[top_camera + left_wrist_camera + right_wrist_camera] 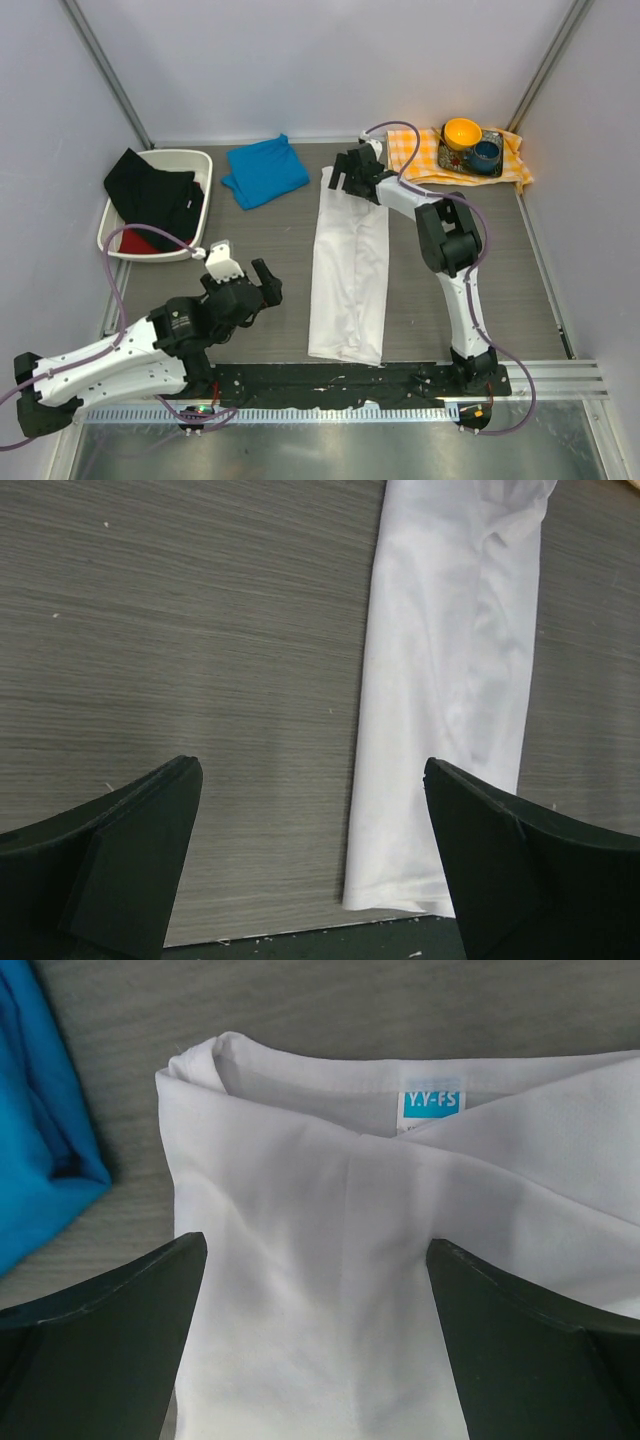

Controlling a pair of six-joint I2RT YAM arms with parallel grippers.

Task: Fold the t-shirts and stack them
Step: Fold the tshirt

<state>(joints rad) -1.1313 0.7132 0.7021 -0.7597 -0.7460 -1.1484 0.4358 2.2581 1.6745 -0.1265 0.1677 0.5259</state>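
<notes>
The white t-shirt (350, 270) lies folded lengthwise in a long strip down the table's middle, collar end at the back. The blue t-shirt (265, 170) is a folded square at the back, left of it. My right gripper (343, 172) is open over the collar end. In the right wrist view its jaws (315, 1250) straddle the white shirt (330, 1210) below the neck label (430, 1102), with the blue shirt (40, 1140) at the left. My left gripper (245, 272) is open and empty, left of the strip. The left wrist view (315, 780) shows the shirt's hem end (450, 680).
A white bin (180, 154) with black and red clothes stands at the back left. An orange-and-white checked cloth (420, 165) at the back right carries a tray with a yellow bowl (462, 131) and a blue cup (487, 155). A black strip (300, 380) runs along the front edge.
</notes>
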